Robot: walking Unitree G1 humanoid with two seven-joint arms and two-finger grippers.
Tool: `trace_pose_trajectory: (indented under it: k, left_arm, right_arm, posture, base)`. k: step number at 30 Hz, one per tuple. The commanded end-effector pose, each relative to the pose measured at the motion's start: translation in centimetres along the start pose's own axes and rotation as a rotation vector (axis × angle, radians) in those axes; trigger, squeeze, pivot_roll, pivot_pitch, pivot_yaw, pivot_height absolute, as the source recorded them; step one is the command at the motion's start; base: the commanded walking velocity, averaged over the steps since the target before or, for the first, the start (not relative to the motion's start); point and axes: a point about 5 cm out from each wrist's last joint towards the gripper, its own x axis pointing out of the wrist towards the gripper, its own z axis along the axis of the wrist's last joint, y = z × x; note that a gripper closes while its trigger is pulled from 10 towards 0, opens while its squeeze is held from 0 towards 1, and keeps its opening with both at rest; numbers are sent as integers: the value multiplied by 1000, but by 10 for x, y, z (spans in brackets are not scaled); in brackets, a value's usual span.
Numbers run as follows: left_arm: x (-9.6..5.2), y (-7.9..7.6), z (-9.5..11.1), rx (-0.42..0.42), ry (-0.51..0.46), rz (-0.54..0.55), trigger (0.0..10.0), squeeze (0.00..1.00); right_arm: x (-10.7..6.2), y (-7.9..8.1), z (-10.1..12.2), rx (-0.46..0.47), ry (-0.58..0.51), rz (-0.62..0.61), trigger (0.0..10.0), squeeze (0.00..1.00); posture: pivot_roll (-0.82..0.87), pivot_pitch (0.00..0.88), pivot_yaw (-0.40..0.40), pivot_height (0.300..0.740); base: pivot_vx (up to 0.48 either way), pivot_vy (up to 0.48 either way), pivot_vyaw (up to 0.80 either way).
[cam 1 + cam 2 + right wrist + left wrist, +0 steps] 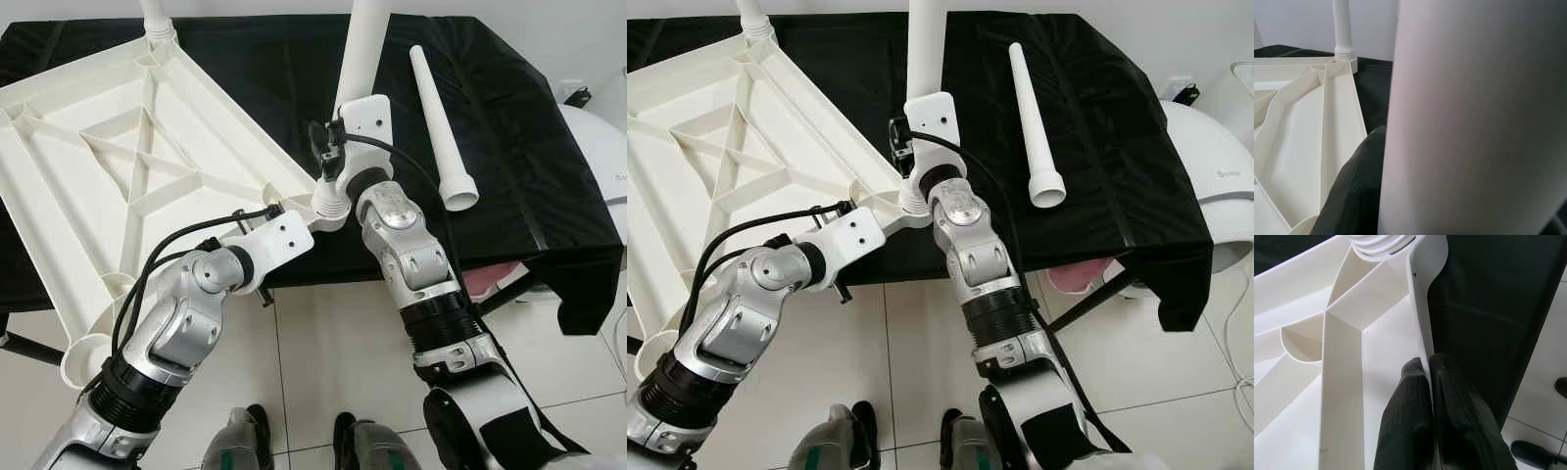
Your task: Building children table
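Now right gripper (1382, 196) clamps upright leg (355, 59) over corner socket (328, 208); left gripper (1428, 364) pinches tabletop (118, 166) rim beside it.

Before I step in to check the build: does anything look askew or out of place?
The upturned white tabletop juts well past the black-covered table, its near corner over the floor. The left pincer pinches its rim; the right pincer holds a leg at the corner socket.

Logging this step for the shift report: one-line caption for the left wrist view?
Left gripper pinches the upturned white tabletop by its rim, beside the corner socket holding a threaded leg.
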Motion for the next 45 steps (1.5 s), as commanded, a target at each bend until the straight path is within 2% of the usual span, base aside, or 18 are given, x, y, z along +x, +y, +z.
trace_pose_trajectory:
  k: [1, 12, 27, 45]
  left_arm:
    - [2, -8, -3, 27, 18, -1, 10000, 0]
    - [2, -8, -3, 25, 18, 2, 10000, 0]
    - [3, -8, -2, 24, 18, 6, 10000, 0]
    - [10, -4, 0, -42, 27, 53, 10000, 0]
  right_arm:
    - [-8, -24, -45, -45, 202, -141, 10000, 0]
    - [-6, -22, -46, -66, 201, -243, 10000, 0]
    - [-12, -13, -51, -69, 212, -270, 10000, 0]
    - [-14, -22, -55, -68, 222, -333, 10000, 0]
  posture:
    - [-67, 230, -33, 740]
    - [-66, 233, -35, 740]
    - [-70, 226, -35, 740]
    - [-75, 219, -32, 740]
  base:
    - [0, 0, 0]
    - [0, 0, 0]
    - [0, 0, 0]
    - [0, 0, 0]
